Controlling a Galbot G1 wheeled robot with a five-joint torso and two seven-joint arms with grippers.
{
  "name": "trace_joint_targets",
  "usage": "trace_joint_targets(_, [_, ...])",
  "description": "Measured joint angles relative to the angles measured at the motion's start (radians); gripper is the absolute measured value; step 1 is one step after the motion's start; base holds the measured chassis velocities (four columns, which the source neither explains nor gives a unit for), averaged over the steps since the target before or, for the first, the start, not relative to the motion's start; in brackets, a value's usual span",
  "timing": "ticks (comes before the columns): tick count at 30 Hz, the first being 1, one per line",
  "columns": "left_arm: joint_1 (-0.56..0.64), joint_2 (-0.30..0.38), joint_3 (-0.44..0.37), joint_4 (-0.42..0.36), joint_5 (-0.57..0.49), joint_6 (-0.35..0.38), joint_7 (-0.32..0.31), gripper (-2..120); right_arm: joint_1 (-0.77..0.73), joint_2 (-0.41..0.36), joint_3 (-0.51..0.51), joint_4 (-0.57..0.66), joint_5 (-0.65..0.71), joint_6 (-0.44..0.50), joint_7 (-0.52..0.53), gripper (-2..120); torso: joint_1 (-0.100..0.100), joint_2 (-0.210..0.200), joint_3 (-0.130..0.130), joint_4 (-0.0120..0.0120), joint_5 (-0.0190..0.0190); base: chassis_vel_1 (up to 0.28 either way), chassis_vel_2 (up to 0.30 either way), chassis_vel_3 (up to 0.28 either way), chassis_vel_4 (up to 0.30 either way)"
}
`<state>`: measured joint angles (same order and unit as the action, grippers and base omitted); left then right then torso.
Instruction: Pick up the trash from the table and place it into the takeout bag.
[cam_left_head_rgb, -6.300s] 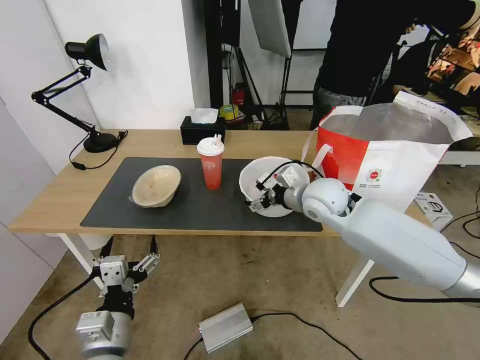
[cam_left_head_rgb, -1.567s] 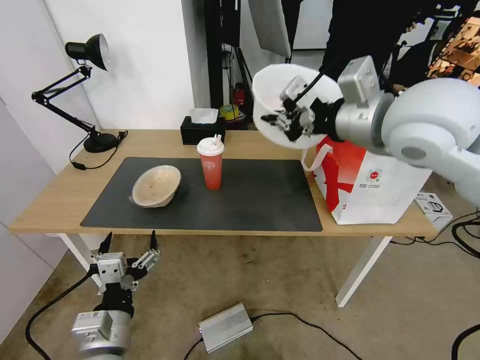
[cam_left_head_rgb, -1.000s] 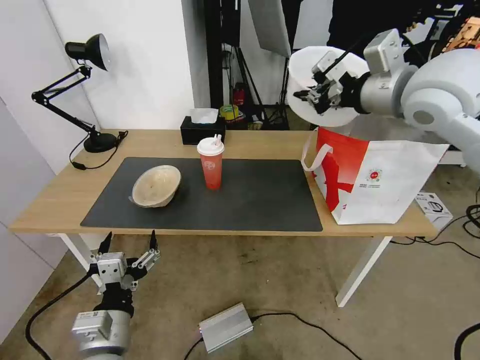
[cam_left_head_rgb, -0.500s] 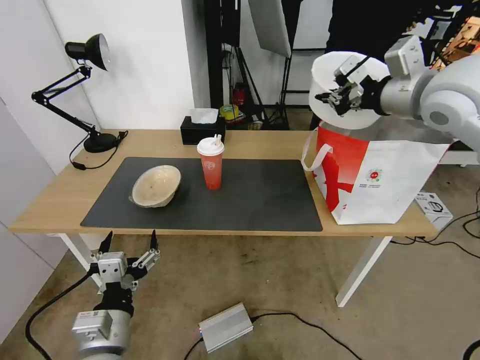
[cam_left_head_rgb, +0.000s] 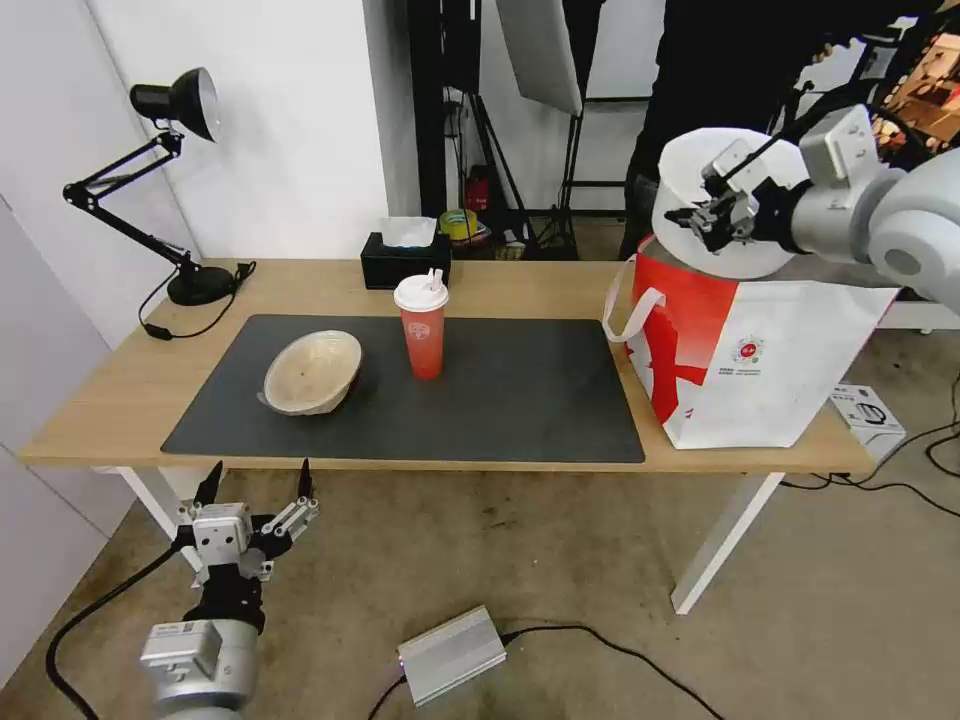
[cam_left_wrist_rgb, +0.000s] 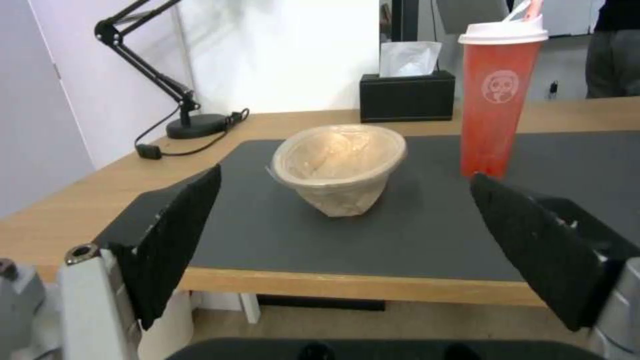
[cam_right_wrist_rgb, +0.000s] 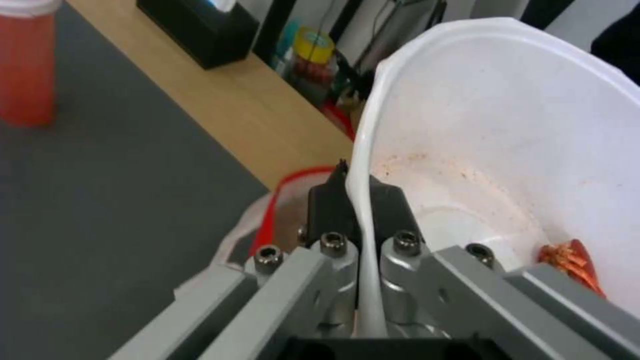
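Nearest, below the table (cam_left_head_rgb: 120, 400) edge, the left gripper (cam_left_head_rgb: 255, 495) hangs with fingers spread wide, holding nothing. On the dark mat (cam_left_head_rgb: 500, 400) sit the pulp bowl (cam_left_head_rgb: 312, 372) and the red cup (cam_left_head_rgb: 422, 325). Farther right, the right gripper (cam_left_head_rgb: 700, 215) pinches the white bowl (cam_left_head_rgb: 715, 255) by its rim, tilted above the takeout bag (cam_left_head_rgb: 760, 360) mouth, a red food scrap inside

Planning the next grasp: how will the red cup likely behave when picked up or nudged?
The cup stands tall and narrow on the mat, so a sideways nudge would probably tip it. Its smooth wall may slip in a light pinch. The lid is on, yet its fill cannot be seen, so its weight is uncertain.
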<state>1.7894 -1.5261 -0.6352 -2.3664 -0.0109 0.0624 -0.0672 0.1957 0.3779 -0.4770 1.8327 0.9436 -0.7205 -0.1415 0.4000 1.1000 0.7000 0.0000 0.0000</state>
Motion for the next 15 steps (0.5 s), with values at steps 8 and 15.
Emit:
trace_joint_targets(8, [0.0, 0.0, -0.004, -0.002, -0.008, 0.0, 0.0, 100, -0.103, -0.023, 0.087, 0.0, -0.024, 0.001, -0.016, 0, 0.0, 0.0, 0.0, 0.0001, 0.0, 0.0, 0.0, 0.0, 0.0])
trace_joint_targets(15, [-0.001, 0.001, -0.005, -0.003, -0.018, 0.003, 0.0, 100, -0.155, -0.039, 0.142, 0.0, -0.033, 0.001, -0.031, 0, 0.0, 0.0, 0.0, 0.0001, 0.0, 0.0, 0.0, 0.0, 0.0])
